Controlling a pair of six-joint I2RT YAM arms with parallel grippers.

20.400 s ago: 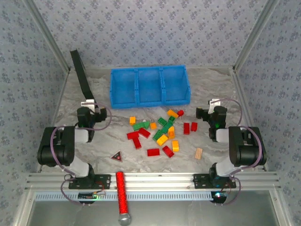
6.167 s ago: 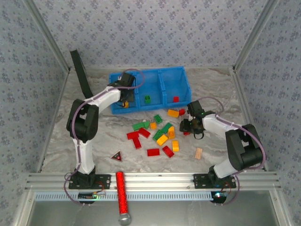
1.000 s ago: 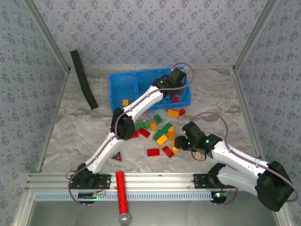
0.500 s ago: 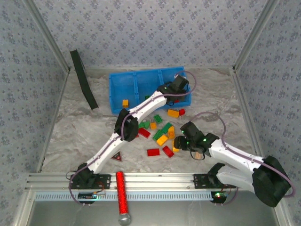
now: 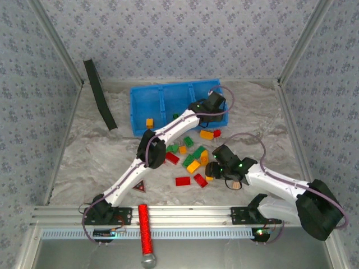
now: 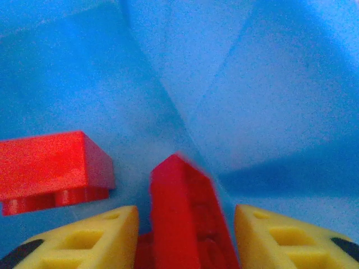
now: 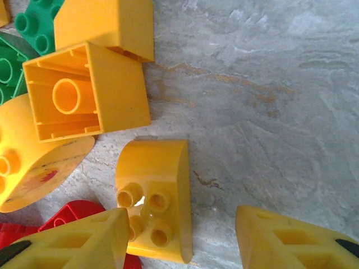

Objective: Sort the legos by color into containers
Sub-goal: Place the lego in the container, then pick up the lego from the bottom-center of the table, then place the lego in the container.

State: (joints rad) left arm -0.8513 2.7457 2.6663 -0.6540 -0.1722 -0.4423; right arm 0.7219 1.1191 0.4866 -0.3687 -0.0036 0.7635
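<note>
My left gripper [image 5: 212,108] reaches into the right compartment of the blue containers [image 5: 159,88]. In the left wrist view its jaws stand open around a blurred red lego [image 6: 185,218], with a gap on each side, and a second red lego [image 6: 50,168] lies on the bin floor [image 6: 269,84]. My right gripper [image 5: 211,170] is low over the pile of legos [image 5: 190,154]. It is open, astride a yellow curved lego [image 7: 154,196] that sits close to its left finger [image 7: 84,241].
An orange hollow brick [image 7: 84,89], green bricks [image 7: 33,22] and a red one [image 7: 70,214] crowd the right gripper's left side. A yellow brick [image 5: 149,122] lies in the left compartment. A dark triangle [image 5: 138,186], tan piece [image 5: 236,183] and red cylinder [image 5: 145,230] lie nearer.
The left jaws have opened and let go of the red lego inside the right compartment. The right gripper has shifted slightly towards the yellow lego.
</note>
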